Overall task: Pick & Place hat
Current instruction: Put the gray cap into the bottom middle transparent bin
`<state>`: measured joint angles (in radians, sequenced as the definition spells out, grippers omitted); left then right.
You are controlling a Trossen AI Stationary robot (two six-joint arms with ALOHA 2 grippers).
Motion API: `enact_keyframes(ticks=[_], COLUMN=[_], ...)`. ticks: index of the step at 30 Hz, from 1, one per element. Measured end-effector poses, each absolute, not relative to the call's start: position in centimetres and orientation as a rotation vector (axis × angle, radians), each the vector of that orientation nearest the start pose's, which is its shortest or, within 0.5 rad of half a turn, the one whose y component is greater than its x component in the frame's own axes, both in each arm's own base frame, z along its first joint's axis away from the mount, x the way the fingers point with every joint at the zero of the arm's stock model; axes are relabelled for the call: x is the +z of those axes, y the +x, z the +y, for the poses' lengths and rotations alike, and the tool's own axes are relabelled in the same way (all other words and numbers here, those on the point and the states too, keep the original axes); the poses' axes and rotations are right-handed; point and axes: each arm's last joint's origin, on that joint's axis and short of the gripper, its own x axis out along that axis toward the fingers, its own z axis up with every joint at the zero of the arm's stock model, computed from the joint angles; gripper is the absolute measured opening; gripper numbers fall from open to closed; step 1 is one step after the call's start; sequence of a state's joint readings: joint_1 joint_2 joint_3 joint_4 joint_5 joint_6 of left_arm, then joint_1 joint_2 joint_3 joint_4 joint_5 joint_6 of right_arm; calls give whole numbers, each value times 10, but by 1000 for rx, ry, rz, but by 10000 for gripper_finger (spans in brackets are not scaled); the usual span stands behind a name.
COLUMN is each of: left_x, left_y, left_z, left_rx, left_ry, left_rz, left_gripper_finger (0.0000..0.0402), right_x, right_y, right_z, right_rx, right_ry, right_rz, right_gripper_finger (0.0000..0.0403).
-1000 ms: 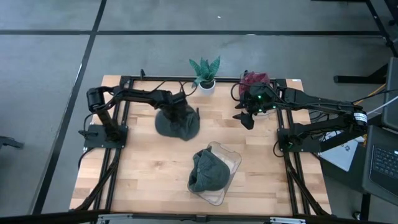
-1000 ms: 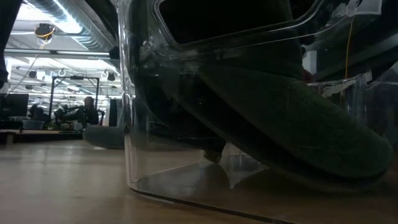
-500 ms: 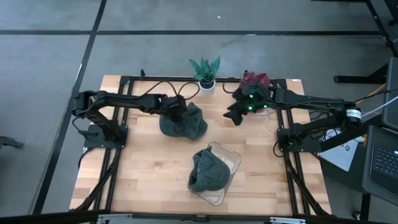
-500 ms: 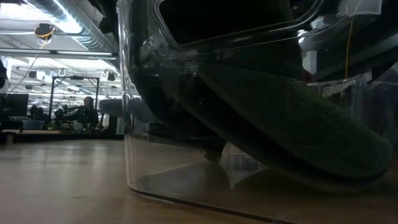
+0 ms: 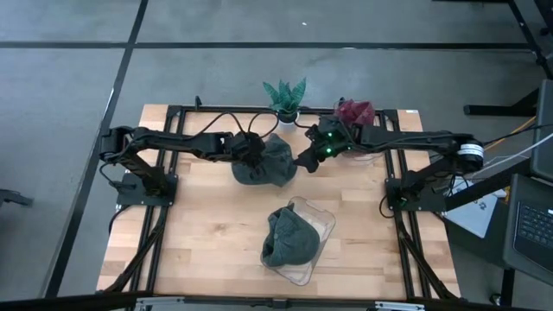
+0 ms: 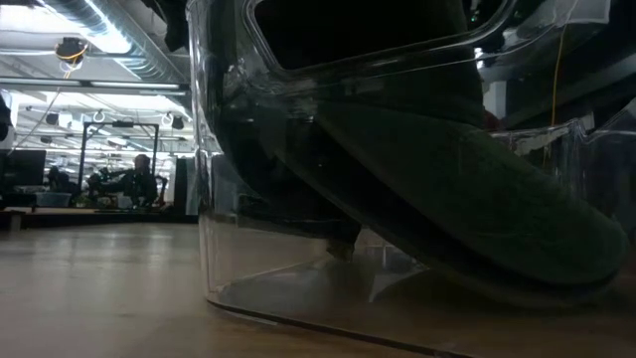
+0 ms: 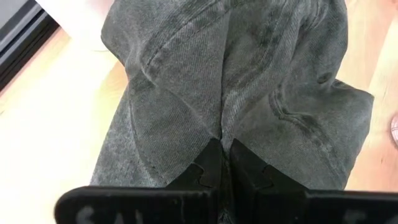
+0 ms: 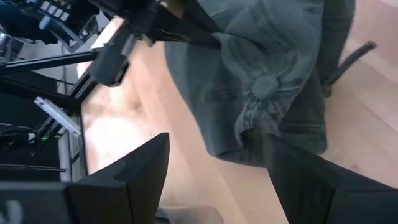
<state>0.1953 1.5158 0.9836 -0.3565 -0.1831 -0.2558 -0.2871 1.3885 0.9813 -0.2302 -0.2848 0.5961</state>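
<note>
High view. Pale wooden slatted tabletop (image 5: 207, 233) inside a black frame. Left tool (image 5: 251, 152) reaches in from the left-hand side and meets the grey denim baseball cap (image 5: 266, 161) at its left edge; the hat hangs bunched above the rear middle of the tabletop, presumably carried by that pinch. Right tool (image 5: 306, 159) sits just beside the hat's right edge, probably brought close to take or steady it. Clear plastic tray (image 5: 318, 219) lies toward the front centre, holding a second dark green cloth cap (image 5: 289, 238); this reads as the likely drop-off place. Small green potted plant in a white pot (image 5: 285, 101) and a dark red fabric bundle (image 5: 354, 111) stand at the rear edge, well apart from the work.

Low view. The clear plastic tray's wall (image 6: 214, 199) fills the picture, with the dark green hat (image 6: 477, 199) slumped inside. Neither tool can be identified here. A seated person shows far off in the room behind.

Left wrist view. The two dark fingers (image 7: 208, 168) are pressed together on a fold of the grey hat's cloth (image 7: 249, 81); the fabric drapes away from this single pinch point, which accounts for its creased, hanging form.

Right wrist view. The two fingers (image 8: 134, 171) stand spread wide, nothing between them. The grey hat (image 8: 261, 87), with its crown button visible, hangs ahead of them, near but apart.
</note>
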Motion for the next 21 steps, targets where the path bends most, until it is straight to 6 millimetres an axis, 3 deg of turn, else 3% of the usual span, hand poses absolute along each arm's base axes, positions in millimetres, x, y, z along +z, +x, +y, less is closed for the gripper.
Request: enact_keyframes(ticks=[11,21], left_x=[225,226], left_y=[308,309], left_z=[58,59], left_rx=[441,447], left_ry=[-250,-243], left_rz=[764,742], left_gripper_finger=[8,8], right_x=[251,232], right_y=[294,305], right_z=[-99,-112], right_rx=[-265,-204], right_ry=[741,835], right_rz=[582,604], right_gripper_finger=[259,259])
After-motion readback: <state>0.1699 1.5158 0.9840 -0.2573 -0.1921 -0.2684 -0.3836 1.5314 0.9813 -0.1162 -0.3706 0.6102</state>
